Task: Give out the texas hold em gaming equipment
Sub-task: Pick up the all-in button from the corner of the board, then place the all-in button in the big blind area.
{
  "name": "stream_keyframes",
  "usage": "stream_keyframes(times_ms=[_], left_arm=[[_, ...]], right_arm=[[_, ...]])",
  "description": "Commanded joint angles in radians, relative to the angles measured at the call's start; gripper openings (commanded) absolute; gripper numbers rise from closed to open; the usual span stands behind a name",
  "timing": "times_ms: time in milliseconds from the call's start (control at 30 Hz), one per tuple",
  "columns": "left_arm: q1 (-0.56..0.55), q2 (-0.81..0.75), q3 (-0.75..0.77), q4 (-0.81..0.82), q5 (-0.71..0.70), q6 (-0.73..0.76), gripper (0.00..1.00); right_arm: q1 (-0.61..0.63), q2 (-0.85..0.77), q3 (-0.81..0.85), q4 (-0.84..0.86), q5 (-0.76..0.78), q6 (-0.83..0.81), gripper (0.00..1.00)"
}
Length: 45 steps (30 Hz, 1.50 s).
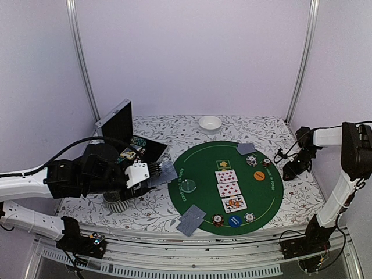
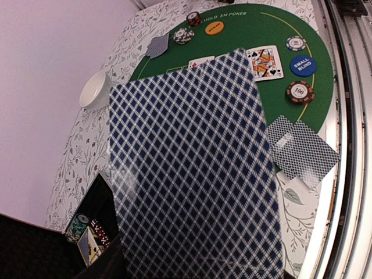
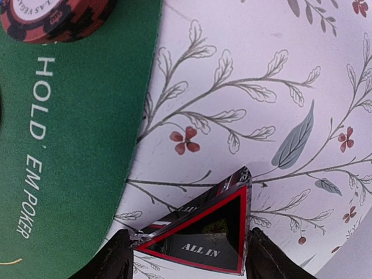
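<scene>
Near rim of the round green felt mat (image 1: 200, 157): a face-down pair of blue-lattice-backed cards (image 1: 191, 220) is laid, overhanging onto the floral-cloth bench (image 1: 151, 209). A reddish-brown chip (image 1: 218, 220), a blue SMALL BLIND button (image 1: 235, 221) and a white chip (image 1: 249, 217) are set just beside it.

Mid mat: three face-up cards (image 1: 228, 189) are dealt in a column.

Left jaws: clenched on a deck of lattice-backed cards (image 2: 192, 168), held at the mat's left edge and not yet placed.

Right jaws: a red triangular ALL IN marker (image 3: 203, 238) is grasped over the cloth, just beside the mat's right rim. Contact with the bench cannot be told.

Far side: a face-down hand (image 1: 246, 148) is laid, card count not resolvable. A pale-edged chip (image 1: 251, 161), a dark-edged chip (image 1: 266, 163) and an orange button (image 1: 259, 174) lie near it.

Far left: spare chips are seen in the open black case (image 1: 125, 125).

Judged mostly done. The held deck and the marker are left to be set down, and possibly more board cards to be dealt.
</scene>
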Motion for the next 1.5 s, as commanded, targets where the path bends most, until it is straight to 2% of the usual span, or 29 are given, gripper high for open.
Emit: stream_keyframes(times_ms=[0,233,467,867,1067,1100,1133,1167,1333,1467], left_arm=[[0.014,-0.007,0.026,0.015,0.009,0.008,0.53],[0.012,-0.007,0.026,0.014,0.006,0.008,0.53],[0.015,-0.007,0.026,0.014,0.003,0.008,0.53],[0.016,-0.003,0.025,0.014,0.003,0.008,0.53],[0.017,-0.004,0.025,0.014,0.005,0.008,0.53],[0.016,-0.003,0.025,0.014,0.005,0.009,0.53],[0.017,-0.002,0.025,0.014,0.003,0.008,0.53],[0.016,-0.001,0.025,0.014,0.003,0.009,0.53],[0.016,0.001,0.025,0.011,0.003,0.008,0.53],[0.016,0.007,0.025,0.009,0.003,0.007,0.53]], right_arm=[[-0.001,-0.018,0.025,-0.011,0.025,0.026,0.52],[0.062,-0.104,0.003,-0.019,-0.006,0.035,0.53],[0.187,-0.162,-0.047,-0.049,-0.033,0.035,0.52],[0.293,-0.055,-0.049,-0.068,-0.014,0.014,0.54],[0.307,-0.034,-0.019,-0.065,0.024,0.029,0.72],[0.309,-0.041,-0.014,-0.065,0.026,0.031,0.8],[0.311,-0.05,-0.01,-0.065,0.027,0.032,0.96],[0.313,-0.064,-0.007,-0.065,0.028,0.031,1.0],[0.336,-0.157,-0.001,-0.065,0.063,0.03,0.99],[0.399,-0.268,0.042,-0.082,0.086,0.042,0.99]])
